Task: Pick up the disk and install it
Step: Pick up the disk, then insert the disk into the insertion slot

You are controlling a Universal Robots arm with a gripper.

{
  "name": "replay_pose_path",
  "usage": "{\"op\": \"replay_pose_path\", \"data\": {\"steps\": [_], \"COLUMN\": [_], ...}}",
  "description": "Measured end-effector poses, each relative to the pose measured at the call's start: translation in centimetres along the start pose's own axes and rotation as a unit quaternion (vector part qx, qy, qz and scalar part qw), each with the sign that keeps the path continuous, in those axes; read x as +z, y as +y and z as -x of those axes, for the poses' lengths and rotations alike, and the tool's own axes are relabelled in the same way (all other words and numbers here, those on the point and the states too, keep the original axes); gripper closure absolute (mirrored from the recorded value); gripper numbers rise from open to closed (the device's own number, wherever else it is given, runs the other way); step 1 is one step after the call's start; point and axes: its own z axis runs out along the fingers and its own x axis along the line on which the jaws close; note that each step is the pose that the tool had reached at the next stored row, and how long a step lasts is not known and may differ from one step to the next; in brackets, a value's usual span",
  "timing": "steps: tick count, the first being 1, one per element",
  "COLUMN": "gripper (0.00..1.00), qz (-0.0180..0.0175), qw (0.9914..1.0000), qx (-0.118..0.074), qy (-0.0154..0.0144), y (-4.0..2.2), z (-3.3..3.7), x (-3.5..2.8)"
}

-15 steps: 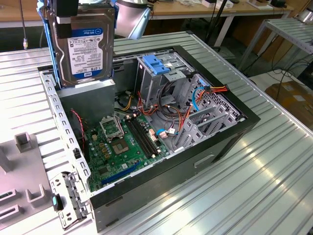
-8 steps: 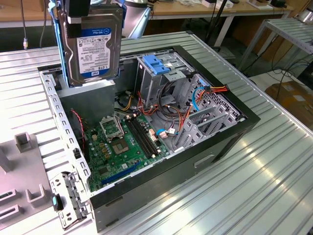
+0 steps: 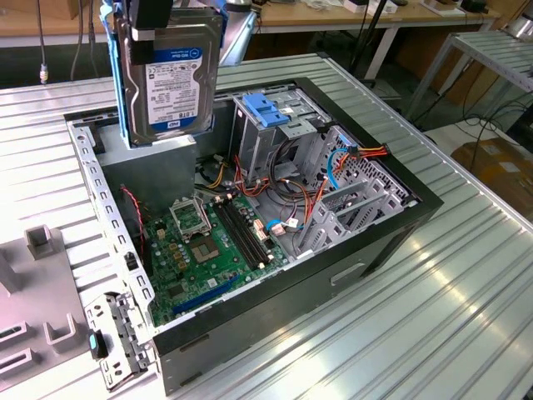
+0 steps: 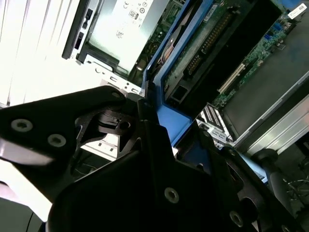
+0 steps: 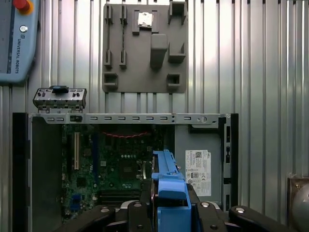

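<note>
The disk [image 3: 171, 75] hangs on edge above the back left corner of the open computer case [image 3: 391, 242], its blue-and-white label facing the exterior camera and blue rails along its sides. My gripper [image 3: 154, 15] is shut on its top end. In the second wrist view the black fingers [image 4: 145, 140] clamp the blue rail [image 4: 161, 113], with the disk's circuit-board underside [image 4: 207, 43] beyond. In the first wrist view the disk's [image 5: 169, 186] blue rail stands between the fingers, over the case's motherboard [image 5: 116, 169].
Inside the case are a grey power-supply box with a white sticker [image 5: 198, 171], a drive cage with a bare blue bracket [image 3: 262, 108], and loose cables [image 3: 333, 167]. A grey fixture plate [image 5: 145, 46] and a teach pendant [image 5: 17, 38] lie on the ribbed metal table [image 3: 450, 300].
</note>
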Motion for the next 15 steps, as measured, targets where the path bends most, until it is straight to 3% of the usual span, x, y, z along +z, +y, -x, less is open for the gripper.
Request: {"op": "replay_pose_path", "data": {"steps": [6,15], "gripper": [0.63,0.63], "qz": [0.0,0.0], "qw": [1.0,1.0], "qx": [0.0,0.0], "qy": [0.0019,0.0018], "y": [-1.97,-2.05], "z": [-0.05,-0.05], "x": [0.16,0.16]}}
